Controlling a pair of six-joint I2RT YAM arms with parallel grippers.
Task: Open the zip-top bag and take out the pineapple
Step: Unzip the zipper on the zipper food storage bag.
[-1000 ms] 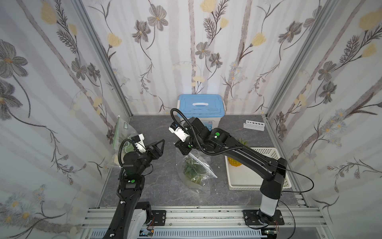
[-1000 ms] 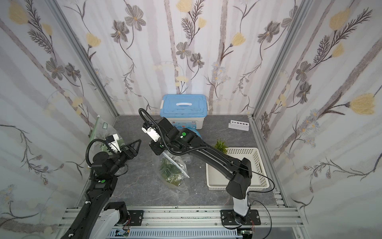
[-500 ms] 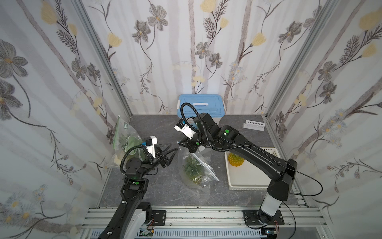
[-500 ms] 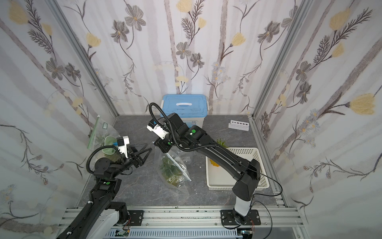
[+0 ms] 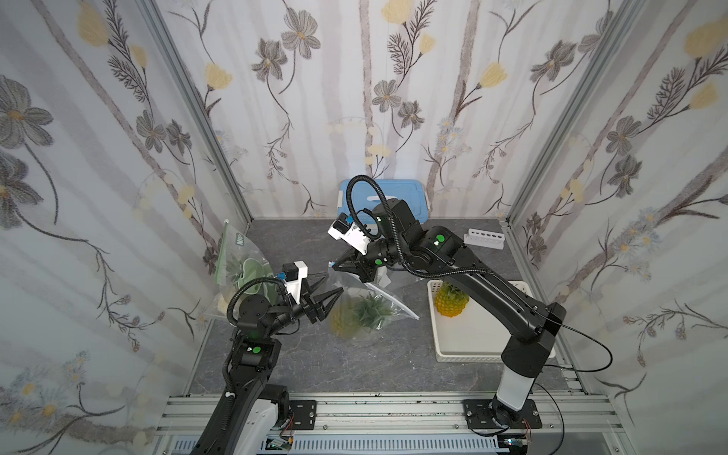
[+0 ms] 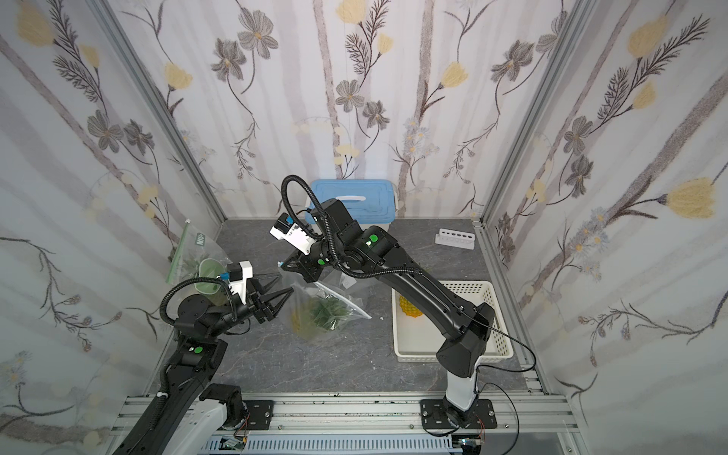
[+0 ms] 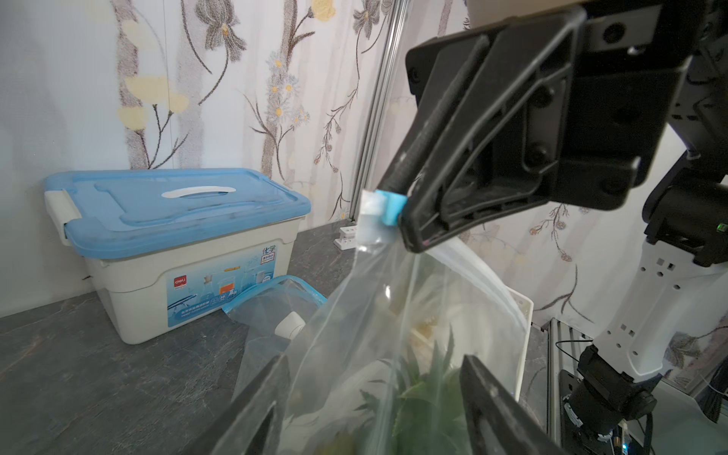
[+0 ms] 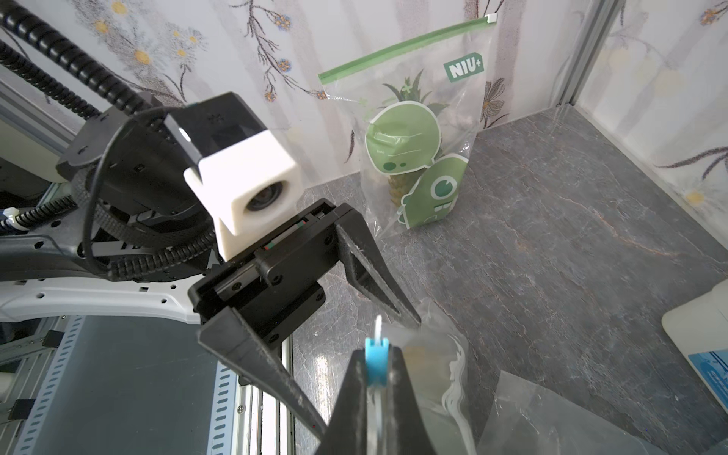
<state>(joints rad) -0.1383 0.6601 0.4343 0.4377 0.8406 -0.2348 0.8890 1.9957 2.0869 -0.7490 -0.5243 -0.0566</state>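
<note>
A clear zip-top bag (image 5: pixel 370 311) hangs over the grey floor, with the pineapple (image 5: pixel 350 317) inside it, leafy crown (image 7: pixel 429 390) to the right. My right gripper (image 5: pixel 334 267) is shut on the bag's top corner at its blue slider (image 8: pixel 376 360), as the left wrist view also shows at the slider (image 7: pixel 390 208). My left gripper (image 5: pixel 333 283) is open just below and left of it. Its two fingers (image 7: pixel 484 378) stand on either side of the bag's upper side without pressing it. In the other top view the bag (image 6: pixel 327 311) and left gripper (image 6: pixel 286 283) stand the same way.
A white basket (image 5: pixel 492 346) at the right holds a second pineapple (image 5: pixel 451 301). A blue-lidded storage box (image 5: pixel 409 193) stands at the back wall, a white tube rack (image 5: pixel 484 238) at back right. A green-printed zip bag (image 5: pixel 240 268) leans in the left corner.
My left arm has swung right toward the hanging bag, and its open fingers now straddle the bag's side. My right arm has risen slightly, still shut on the bag's top.
</note>
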